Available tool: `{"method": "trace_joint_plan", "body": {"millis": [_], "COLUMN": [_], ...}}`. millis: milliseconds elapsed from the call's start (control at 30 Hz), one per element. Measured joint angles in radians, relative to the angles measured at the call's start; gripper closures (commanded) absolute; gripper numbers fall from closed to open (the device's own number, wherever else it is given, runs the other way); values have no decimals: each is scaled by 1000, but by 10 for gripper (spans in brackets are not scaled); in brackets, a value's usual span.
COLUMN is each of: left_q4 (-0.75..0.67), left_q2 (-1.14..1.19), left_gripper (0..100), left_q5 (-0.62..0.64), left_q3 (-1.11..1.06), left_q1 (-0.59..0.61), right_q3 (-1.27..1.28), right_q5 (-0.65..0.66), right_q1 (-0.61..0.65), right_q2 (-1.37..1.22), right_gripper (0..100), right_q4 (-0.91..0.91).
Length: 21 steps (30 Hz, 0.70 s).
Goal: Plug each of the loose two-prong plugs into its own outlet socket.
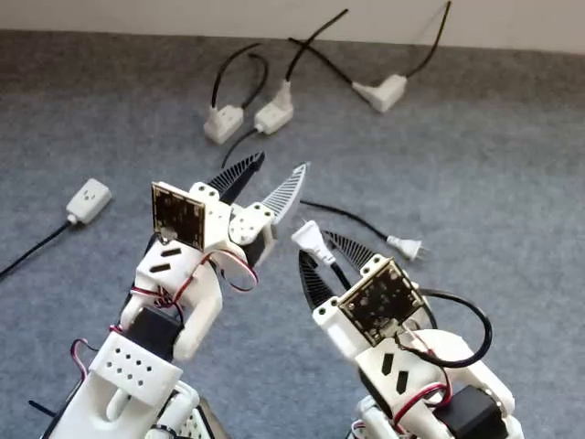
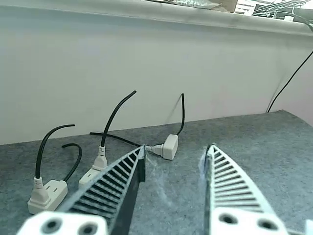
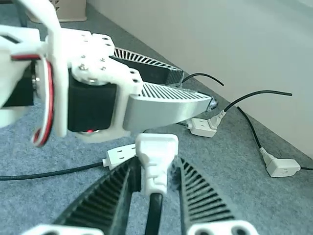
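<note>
Held plug (image 1: pixel 309 236): white, two-prong, clamped upright in my right gripper (image 1: pixel 315 245), black cord trailing back toward my wrist.
Loose plug (image 1: pixel 407 246): white, lying flat just right of that gripper, prongs pointing away from it.
Free socket (image 1: pixel 89 199): white block, well left of my left gripper (image 1: pixel 282 163).
Far sockets (image 1: pixel 223 123): a side-by-side pair beyond my left gripper, each with a plug in.
Third socket (image 1: pixel 388 91): farther right.
</note>
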<state>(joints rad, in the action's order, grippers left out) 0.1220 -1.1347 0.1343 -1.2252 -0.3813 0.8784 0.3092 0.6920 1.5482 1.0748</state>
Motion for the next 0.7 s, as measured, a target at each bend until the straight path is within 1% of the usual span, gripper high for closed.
{"method": "trace_joint_plan", "body": {"millis": [567, 633, 700], "left_q4": [0, 0, 0], "left_q2": [0, 0, -3], "left_gripper": [790, 790, 790], "left_q5": [0, 0, 0], "left_q3": [0, 0, 0], "left_q1": [2, 2, 2], "right_q3": [0, 25, 74], "right_q5": [0, 2, 20], "right_q1": [0, 0, -2], "right_q2": [3, 11, 12], "right_gripper": [926, 926, 926], "right_q4": [0, -5, -46]}}
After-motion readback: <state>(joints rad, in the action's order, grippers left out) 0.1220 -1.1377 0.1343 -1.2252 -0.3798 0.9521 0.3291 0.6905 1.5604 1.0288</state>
